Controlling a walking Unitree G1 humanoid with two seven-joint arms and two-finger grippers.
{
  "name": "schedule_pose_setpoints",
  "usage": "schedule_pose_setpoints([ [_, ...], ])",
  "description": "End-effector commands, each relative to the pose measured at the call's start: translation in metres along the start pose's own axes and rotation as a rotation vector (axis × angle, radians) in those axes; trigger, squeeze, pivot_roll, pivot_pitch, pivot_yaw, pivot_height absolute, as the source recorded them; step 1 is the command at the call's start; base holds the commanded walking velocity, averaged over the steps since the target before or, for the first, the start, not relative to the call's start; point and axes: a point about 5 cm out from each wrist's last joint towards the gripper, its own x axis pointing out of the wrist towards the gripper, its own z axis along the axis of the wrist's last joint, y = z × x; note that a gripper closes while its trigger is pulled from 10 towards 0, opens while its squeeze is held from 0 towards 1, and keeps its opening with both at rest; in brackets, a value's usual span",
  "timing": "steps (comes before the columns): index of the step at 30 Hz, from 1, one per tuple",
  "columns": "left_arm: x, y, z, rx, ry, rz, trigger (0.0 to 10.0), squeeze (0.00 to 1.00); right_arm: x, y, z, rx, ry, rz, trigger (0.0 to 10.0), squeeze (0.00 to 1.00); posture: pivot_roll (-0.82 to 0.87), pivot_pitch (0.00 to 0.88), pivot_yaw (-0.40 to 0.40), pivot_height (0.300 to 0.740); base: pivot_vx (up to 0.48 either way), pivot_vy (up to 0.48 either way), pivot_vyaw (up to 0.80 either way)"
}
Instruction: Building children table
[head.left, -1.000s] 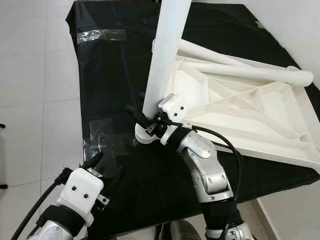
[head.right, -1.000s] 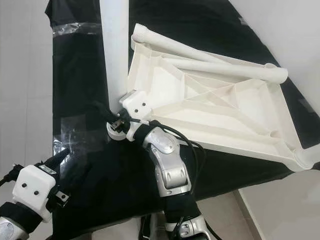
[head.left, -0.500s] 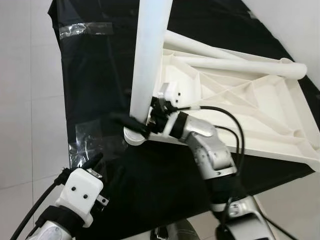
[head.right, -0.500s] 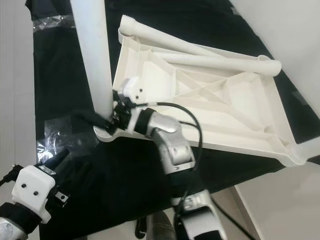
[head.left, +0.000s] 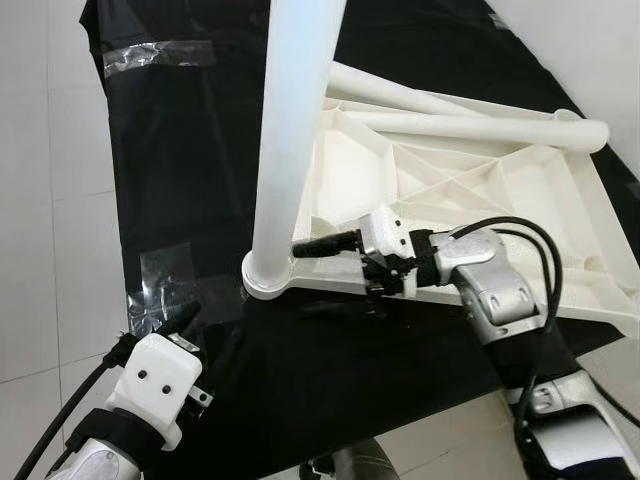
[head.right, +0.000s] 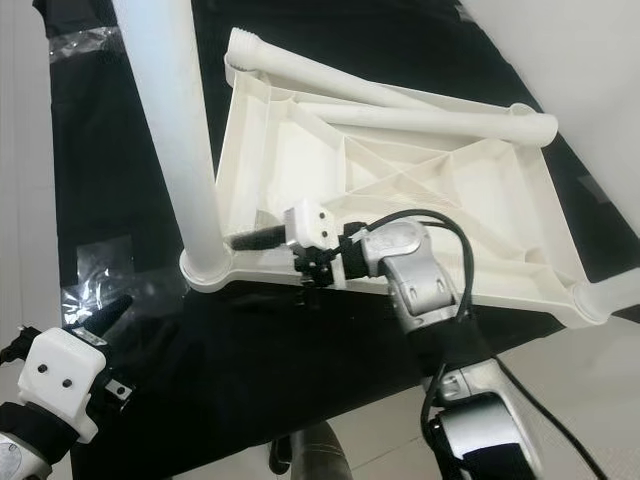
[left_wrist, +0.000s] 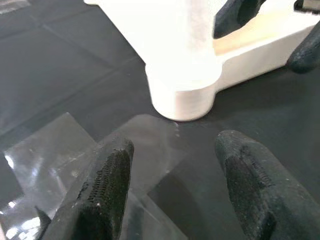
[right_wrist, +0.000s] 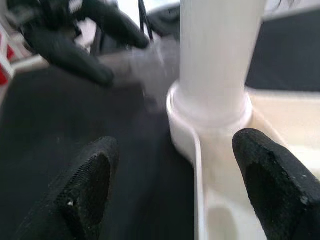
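Observation:
A white tabletop (head.left: 470, 215) lies upside down on a black-covered surface. One white leg (head.left: 290, 130) stands upright in its near-left corner socket (head.left: 268, 275). Two more legs (head.left: 470, 128) lie across the tabletop's far side. My right gripper (head.left: 318, 245) reaches in from the right, level with the leg's base. It is open and a little short of the leg (right_wrist: 220, 55), touching nothing. My left gripper (head.left: 172, 325) hovers low at the front left, open and empty, with its fingers (left_wrist: 107, 185) aimed at the socket (left_wrist: 182, 90).
Clear tape patches (head.left: 160, 275) are stuck to the black cloth (head.left: 190, 150) near the socket, and another strip (head.left: 150, 55) lies far left. White tiled floor (head.left: 40, 200) runs along the left. The surface's front edge is close to my body.
My right gripper, which was around the leg's base, has drawn back to the right and now points at it from the side. The leg stays upright. The camera shifted.

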Motion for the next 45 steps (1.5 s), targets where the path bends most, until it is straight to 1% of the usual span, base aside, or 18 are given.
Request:
schedule_pose_setpoints([
  [1, -0.004, -0.017, -0.010, -0.046, 0.058, -0.108, 10.0, 0.00, -0.010, -0.001, -0.004, -0.009, 0.078, 0.009, 10.0, 0.00, 0.28, 0.286, -0.190, 0.740, 0.000, 0.000, 0.00],
  [7, -0.011, -0.036, -0.016, -0.084, 0.098, -0.258, 10.0, 0.00, -0.024, -0.002, -0.013, 0.019, 0.195, -0.050, 10.0, 0.00, 0.28, 0.284, -0.189, 0.740, 0.000, 0.000, 0.00],
  [11, -0.012, -0.038, -0.017, -0.083, 0.103, -0.283, 10.0, 0.00, -0.026, -0.002, -0.015, 0.028, 0.209, -0.056, 10.0, 0.00, 0.28, 0.283, -0.188, 0.740, 0.000, 0.000, 0.00],
  [17, -0.008, -0.040, -0.015, -0.080, 0.074, -0.315, 10.0, 0.00, -0.037, 0.009, -0.028, 0.085, 0.302, -0.058, 10.0, 0.00, 0.26, 0.274, -0.176, 0.740, 0.000, 0.000, 0.00],
  [18, -0.006, -0.037, -0.016, -0.062, 0.077, -0.305, 10.0, 0.00, -0.038, 0.011, -0.033, 0.102, 0.331, -0.075, 4.2, 0.00, 0.25, 0.272, -0.172, 0.740, 0.000, 0.000, 0.00],
  [19, -0.004, -0.035, -0.017, -0.041, 0.081, -0.295, 10.0, 0.00, -0.038, 0.012, -0.037, 0.113, 0.355, -0.091, 0.3, 0.00, 0.25, 0.272, -0.172, 0.740, 0.000, 0.000, 0.00],
  [20, -0.003, -0.033, -0.018, -0.031, 0.083, -0.288, 10.0, 0.00, -0.037, 0.013, -0.040, 0.119, 0.370, -0.101, 0.0, 0.00, 0.25, 0.269, -0.169, 0.740, 0.000, 0.000, 0.00],
  [23, -0.003, -0.032, -0.018, -0.025, 0.082, -0.284, 10.0, 0.00, -0.033, 0.013, -0.042, 0.112, 0.370, -0.120, 0.0, 0.00, 0.25, 0.268, -0.167, 0.740, 0.000, 0.000, 0.00],
  [25, -0.001, -0.031, -0.018, -0.021, 0.075, -0.285, 10.0, 0.00, -0.024, 0.007, -0.040, 0.085, 0.344, -0.168, 0.0, 0.00, 0.25, 0.264, -0.167, 0.740, 0.000, 0.000, 0.00],
  [28, -0.001, -0.031, -0.018, -0.021, 0.073, -0.285, 10.0, 0.00, -0.022, 0.006, -0.039, 0.073, 0.340, -0.174, 0.0, 0.00, 0.25, 0.264, -0.167, 0.740, 0.000, 0.000, 0.00],
  [32, 0.001, -0.032, -0.018, -0.021, 0.068, -0.288, 10.0, 0.00, -0.015, 0.003, -0.036, 0.001, 0.326, -0.171, 0.0, 0.00, 0.24, 0.262, -0.168, 0.740, 0.000, 0.000, 0.00],
  [33, 0.001, -0.032, -0.018, -0.021, 0.067, -0.289, 10.0, 0.00, -0.011, 0.003, -0.034, -0.044, 0.319, -0.154, 0.0, 0.00, 0.24, 0.262, -0.167, 0.740, 0.000, 0.000, 0.00],
  [34, 0.001, -0.032, -0.018, -0.021, 0.067, -0.289, 10.0, 0.00, -0.011, 0.003, -0.034, -0.044, 0.319, -0.154, 0.0, 0.00, 0.24, 0.262, -0.167, 0.740, 0.000, 0.000, 0.00],
  [36, 0.002, -0.032, -0.018, -0.019, 0.065, -0.290, 10.0, 0.00, -0.002, 0.007, -0.034, -0.180, 0.354, -0.079, 0.0, 0.00, 0.24, 0.261, -0.165, 0.740, 0.000, 0.000, 0.00],
  [37, 0.002, -0.032, -0.018, -0.019, 0.065, -0.290, 10.0, 0.00, -0.002, 0.007, -0.034, -0.180, 0.354, -0.079, 0.0, 0.00, 0.24, 0.261, -0.165, 0.740, 0.000, 0.000, 0.00],
  [38, 0.003, -0.032, -0.018, -0.018, 0.063, -0.294, 10.0, 0.00, 0.011, 0.018, -0.030, -0.295, 0.328, 0.047, 0.0, 0.00, 0.24, 0.262, -0.167, 0.740, 0.000, 0.000, 0.00],
  [40, 0.003, -0.032, -0.018, -0.018, 0.063, -0.294, 10.0, 0.00, 0.011, 0.018, -0.030, -0.295, 0.328, 0.047, 0.0, 0.00, 0.24, 0.262, -0.167, 0.740, 0.000, 0.000, 0.00],
  [45, 0.003, -0.032, -0.019, -0.016, 0.063, -0.293, 10.0, 0.00, 0.020, 0.024, -0.021, -0.375, 0.273, 0.155, 0.0, 0.00, 0.24, 0.263, -0.171, 0.740, 0.000, 0.000, 0.00],
])
